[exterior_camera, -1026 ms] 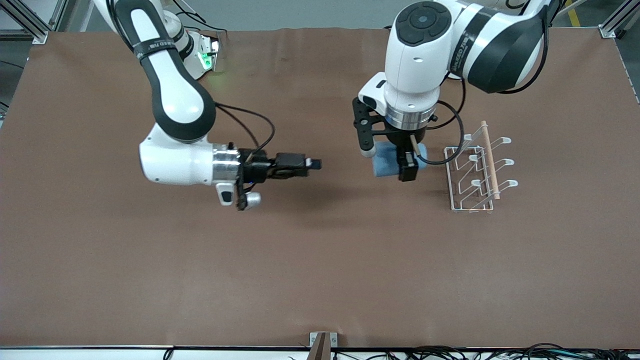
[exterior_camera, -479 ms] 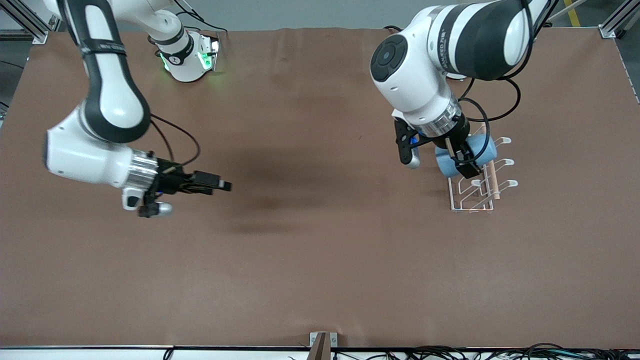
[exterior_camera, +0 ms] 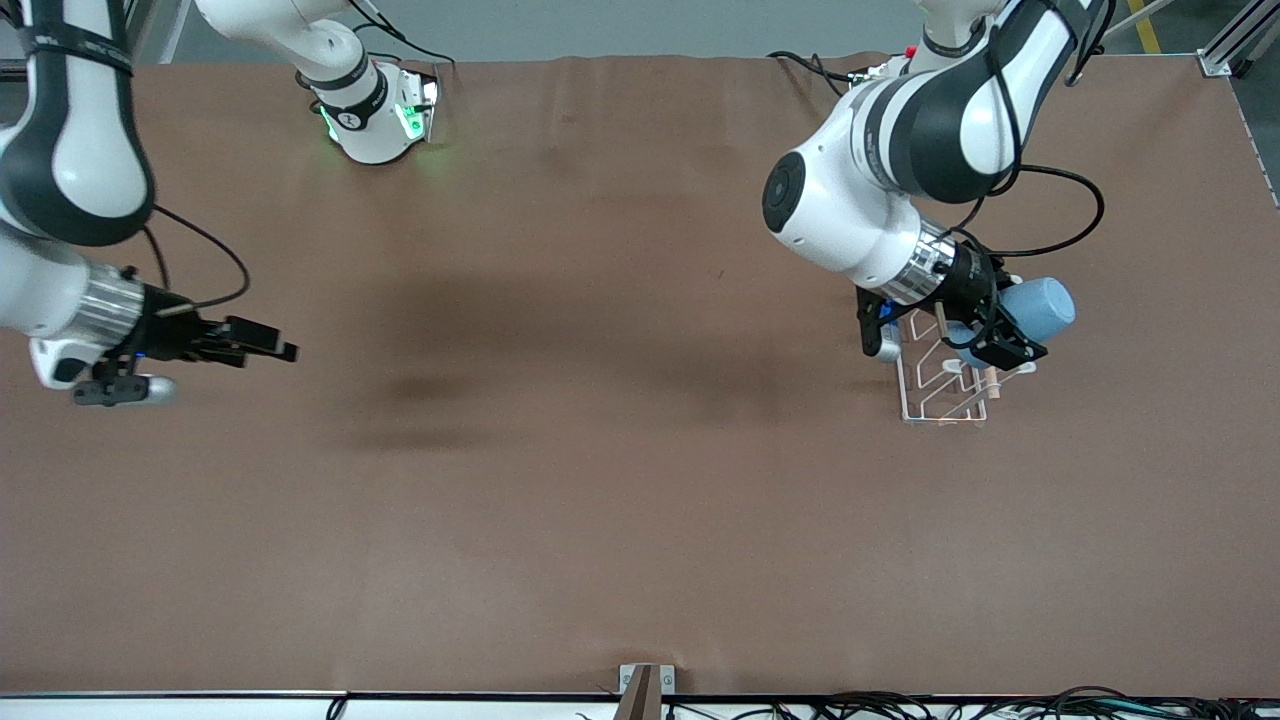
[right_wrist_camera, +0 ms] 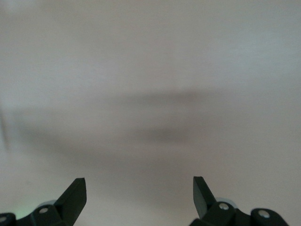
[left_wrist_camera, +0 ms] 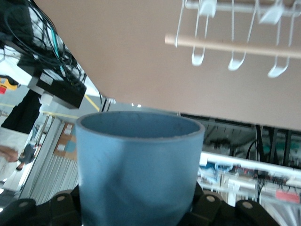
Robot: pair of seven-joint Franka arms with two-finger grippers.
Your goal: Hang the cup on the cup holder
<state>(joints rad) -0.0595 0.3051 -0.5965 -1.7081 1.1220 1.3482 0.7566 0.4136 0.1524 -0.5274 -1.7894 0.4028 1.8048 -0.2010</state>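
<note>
Brown table [exterior_camera: 600,500] fills the front view, bare mat all over.

My left arm comes in from the base at about 1 o'clock in the front view and bends down over the left arm's end of the table. My left gripper [exterior_camera: 1010,335] is up in the air over the cup holder [exterior_camera: 945,385], clenched on the cup [exterior_camera: 1040,308]. Cup is light blue, lying roughly sideways in my grip, one end pointing toward 2 o'clock in the front view, sitting above the rack's wooden rod. In the left wrist view the cup [left_wrist_camera: 138,165] fills the lower middle with its open rim facing the camera, side wall smooth where I squeeze it; the rack's rod and white looped prongs [left_wrist_camera: 235,47] show apart from it, no contact seen.

My right arm swings toward the right arm's end of the table, around 9 o'clock in the front view. My right gripper [exterior_camera: 270,345] hangs over bare mat, fingers [right_wrist_camera: 75,195] spread wide, holding nothing.

Cup holder stands on the mat, white wire, small.
</note>
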